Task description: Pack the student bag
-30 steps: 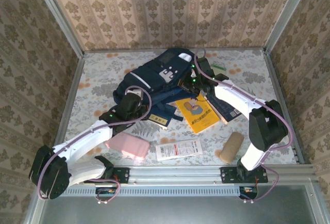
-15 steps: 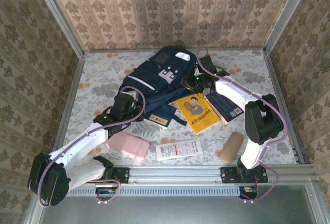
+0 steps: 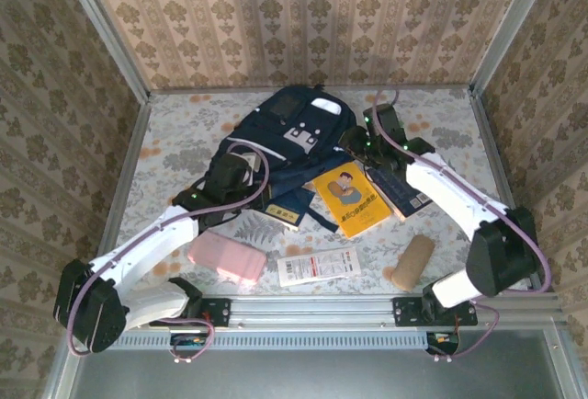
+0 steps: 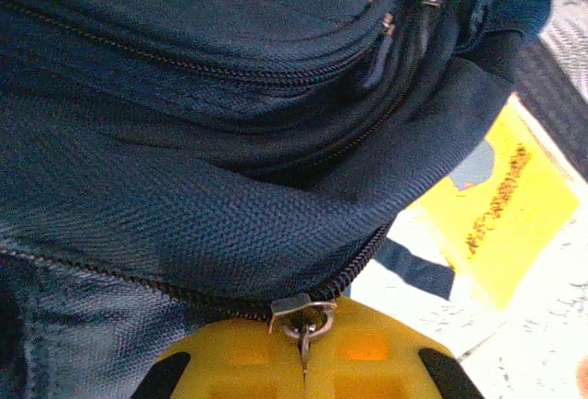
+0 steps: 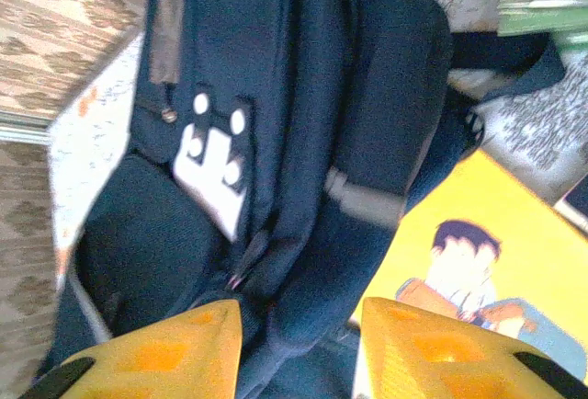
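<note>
Left claw [image 4: 303, 362] is clamped shut on the zipper pull [image 4: 299, 314] of the student bag [image 3: 276, 119], which lies slumped toward the back of the worktop [image 3: 175, 132], about mid-width. Right claw [image 5: 299, 353] hangs over the bag's right flank, jaws apart, nothing in them. Here's the worry: with no second hold on the fabric, a tug on that zipper would likely drag the whole limp bag along instead of running the slider. The pull is small and thin, too, so it could slip out of the pinch. And the yellow book [image 3: 349, 199] lies just beside the bag's near edge, where a sliding bag might ride over it.
</note>
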Robot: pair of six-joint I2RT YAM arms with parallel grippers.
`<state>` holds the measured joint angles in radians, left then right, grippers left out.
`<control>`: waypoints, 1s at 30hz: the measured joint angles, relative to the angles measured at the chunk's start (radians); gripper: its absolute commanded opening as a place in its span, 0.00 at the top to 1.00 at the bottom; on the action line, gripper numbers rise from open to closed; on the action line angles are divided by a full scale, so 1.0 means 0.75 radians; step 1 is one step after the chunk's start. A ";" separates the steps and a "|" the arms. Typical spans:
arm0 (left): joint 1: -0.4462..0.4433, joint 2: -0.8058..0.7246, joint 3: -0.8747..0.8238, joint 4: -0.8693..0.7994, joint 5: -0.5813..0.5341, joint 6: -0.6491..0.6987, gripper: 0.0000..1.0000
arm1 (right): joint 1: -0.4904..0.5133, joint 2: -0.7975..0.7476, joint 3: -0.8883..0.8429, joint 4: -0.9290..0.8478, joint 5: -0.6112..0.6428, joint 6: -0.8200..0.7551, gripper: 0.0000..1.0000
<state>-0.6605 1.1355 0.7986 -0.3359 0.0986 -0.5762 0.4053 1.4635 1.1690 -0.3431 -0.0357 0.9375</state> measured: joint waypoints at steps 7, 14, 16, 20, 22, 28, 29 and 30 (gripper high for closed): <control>-0.083 0.025 0.065 -0.029 -0.001 0.000 1.00 | 0.179 -0.046 -0.102 0.097 -0.080 0.235 0.50; -0.131 0.035 0.082 -0.043 -0.009 -0.006 1.00 | 0.305 0.007 -0.107 0.281 -0.174 0.476 0.49; -0.144 0.035 0.082 -0.043 -0.011 -0.010 1.00 | 0.317 0.045 -0.107 0.331 -0.185 0.535 0.49; -0.159 0.036 0.082 -0.051 -0.026 -0.011 1.00 | 0.333 0.105 -0.122 0.385 -0.206 0.622 0.50; -0.159 0.040 0.082 -0.052 -0.029 -0.011 1.00 | 0.334 0.103 -0.143 0.399 -0.207 0.647 0.50; -0.174 0.041 0.091 -0.053 -0.032 -0.010 1.00 | 0.336 -0.012 -0.208 0.378 -0.129 0.651 0.52; -0.175 0.041 0.098 -0.053 -0.032 -0.010 1.00 | 0.336 -0.045 -0.220 0.375 -0.115 0.652 0.52; -0.175 0.041 0.103 -0.052 -0.033 -0.010 1.00 | 0.336 -0.067 -0.228 0.371 -0.107 0.658 0.51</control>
<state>-0.7918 1.1660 0.8757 -0.3752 0.0742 -0.5838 0.6571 1.4136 0.9977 -0.0647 -0.1162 1.4311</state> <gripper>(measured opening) 0.044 0.486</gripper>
